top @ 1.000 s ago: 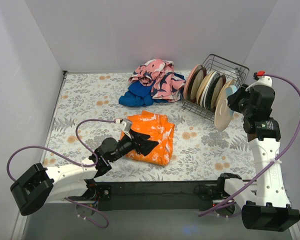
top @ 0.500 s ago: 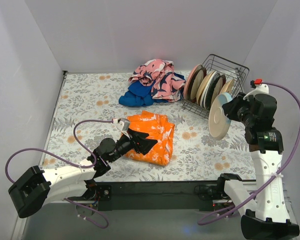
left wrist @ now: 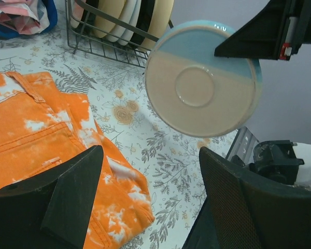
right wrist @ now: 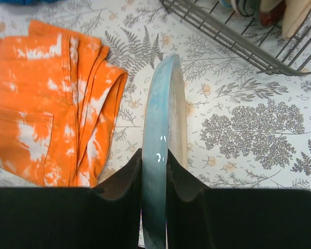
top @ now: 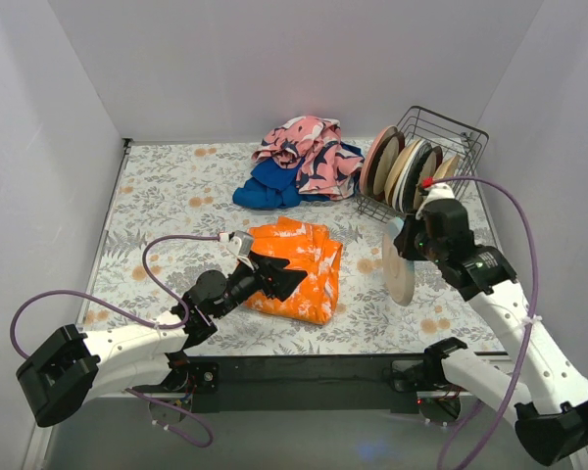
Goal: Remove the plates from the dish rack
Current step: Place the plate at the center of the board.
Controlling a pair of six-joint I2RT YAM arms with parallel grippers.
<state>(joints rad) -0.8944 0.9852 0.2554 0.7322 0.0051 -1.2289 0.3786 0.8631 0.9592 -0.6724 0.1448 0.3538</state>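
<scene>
Plate [left wrist: 202, 85] hangs upright, rim pinched by right end effector [right wrist: 154, 158].

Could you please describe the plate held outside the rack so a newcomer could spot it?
Find the dark wire dish rack at the far right of the table, then come nearer to the right gripper. It clamps a round blue-and-cream ceramic plate, the only plate on edge in mid-air rather than slotted in the rack.
</scene>
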